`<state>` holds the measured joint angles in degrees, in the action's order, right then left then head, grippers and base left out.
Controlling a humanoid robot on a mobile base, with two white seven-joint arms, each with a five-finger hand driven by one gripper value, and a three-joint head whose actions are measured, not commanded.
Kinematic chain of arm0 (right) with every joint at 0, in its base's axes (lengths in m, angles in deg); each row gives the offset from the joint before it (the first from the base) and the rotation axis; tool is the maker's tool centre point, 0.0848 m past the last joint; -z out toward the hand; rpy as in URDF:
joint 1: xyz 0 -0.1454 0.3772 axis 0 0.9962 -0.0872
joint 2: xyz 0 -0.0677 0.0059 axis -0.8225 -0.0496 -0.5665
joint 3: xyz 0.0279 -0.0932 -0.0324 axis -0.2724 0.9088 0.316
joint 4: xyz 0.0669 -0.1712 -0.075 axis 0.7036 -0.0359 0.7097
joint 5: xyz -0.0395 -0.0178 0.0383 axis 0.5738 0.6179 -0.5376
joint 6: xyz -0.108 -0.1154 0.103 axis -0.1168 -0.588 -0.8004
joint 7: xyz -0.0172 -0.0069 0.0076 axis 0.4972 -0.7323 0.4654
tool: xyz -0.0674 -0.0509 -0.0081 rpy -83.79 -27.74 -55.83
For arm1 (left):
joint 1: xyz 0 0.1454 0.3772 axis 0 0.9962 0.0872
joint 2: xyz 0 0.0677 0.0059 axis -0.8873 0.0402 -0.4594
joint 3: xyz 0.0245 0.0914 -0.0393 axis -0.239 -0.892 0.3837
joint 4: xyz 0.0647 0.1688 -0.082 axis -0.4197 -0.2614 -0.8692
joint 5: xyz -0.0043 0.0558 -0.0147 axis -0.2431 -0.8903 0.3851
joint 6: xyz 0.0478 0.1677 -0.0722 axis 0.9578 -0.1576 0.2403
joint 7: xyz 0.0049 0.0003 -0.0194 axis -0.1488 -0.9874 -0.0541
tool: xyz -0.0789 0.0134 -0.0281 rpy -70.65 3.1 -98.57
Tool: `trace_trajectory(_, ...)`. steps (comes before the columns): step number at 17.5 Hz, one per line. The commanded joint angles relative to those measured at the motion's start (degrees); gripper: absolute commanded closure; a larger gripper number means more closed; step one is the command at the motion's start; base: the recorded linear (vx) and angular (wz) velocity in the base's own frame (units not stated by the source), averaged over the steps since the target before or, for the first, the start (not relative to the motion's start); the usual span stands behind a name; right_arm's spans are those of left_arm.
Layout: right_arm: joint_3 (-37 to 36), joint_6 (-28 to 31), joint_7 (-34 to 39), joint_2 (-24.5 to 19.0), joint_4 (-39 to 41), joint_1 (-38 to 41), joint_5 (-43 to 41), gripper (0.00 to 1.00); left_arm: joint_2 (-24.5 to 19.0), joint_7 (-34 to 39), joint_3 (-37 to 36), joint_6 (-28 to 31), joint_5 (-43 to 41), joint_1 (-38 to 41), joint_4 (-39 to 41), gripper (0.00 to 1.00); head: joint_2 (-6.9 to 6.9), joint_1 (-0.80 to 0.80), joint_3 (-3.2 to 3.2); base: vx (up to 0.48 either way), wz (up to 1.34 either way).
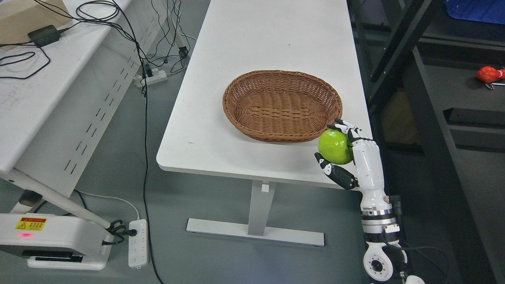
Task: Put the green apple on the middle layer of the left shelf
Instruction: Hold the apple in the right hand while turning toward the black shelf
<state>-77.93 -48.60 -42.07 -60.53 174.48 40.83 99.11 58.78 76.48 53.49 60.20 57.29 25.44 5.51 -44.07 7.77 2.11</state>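
In the head view, the right hand [357, 152] is rising from the lower right of the frame, its fingers [351, 132] and thumb curling around the green apple [335, 146] and gripping it. The apple is sitting at the right of centre, just in front of the near right edge of the wicker basket [282, 104], which is resting on the white table [256, 43] in the middle of the frame. Dark shelving [434, 98] is standing along the right edge, and a reddish object [488, 73], possibly a tool handle, is lying at its upper right. Cables [144, 118] are trailing down the left side.
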Motion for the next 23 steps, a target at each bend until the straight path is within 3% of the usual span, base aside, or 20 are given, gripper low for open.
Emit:
trace_trajectory(1, -2.2, -0.1, -0.1, 1.2, 0.6, 3.1, 0.0, 1.00, -1.0, 0.0, 0.0, 0.0, 0.0, 0.0, 0.0, 0.00, 0.00, 0.00, 0.00, -0.189, 0.00)
trace_trajectory(9, -6.9, -0.1, -1.6, 0.4, 0.2, 4.8, -0.5, 1.00, -1.0, 0.0, -0.1, 0.0, 0.0, 0.0, 0.0, 0.00, 0.00, 0.00, 0.00, -0.175, -0.09)
trace_trajectory(15, -0.1, 3.1, -0.9, 0.1, 0.5, 4.6, -0.8, 1.00, -1.0, 0.0, 0.0, 0.0, 0.0, 0.0, 0.0, 0.00, 0.00, 0.00, 0.00, -0.167, -0.02)
trace_trajectory(23, 4.0, 5.9, 0.1, 0.1, 0.4, 3.1, -0.8, 1.00, -1.0, 0.0, -0.1, 0.0, 0.0, 0.0, 0.0, 0.00, 0.00, 0.00, 0.00, -0.123, 0.03)
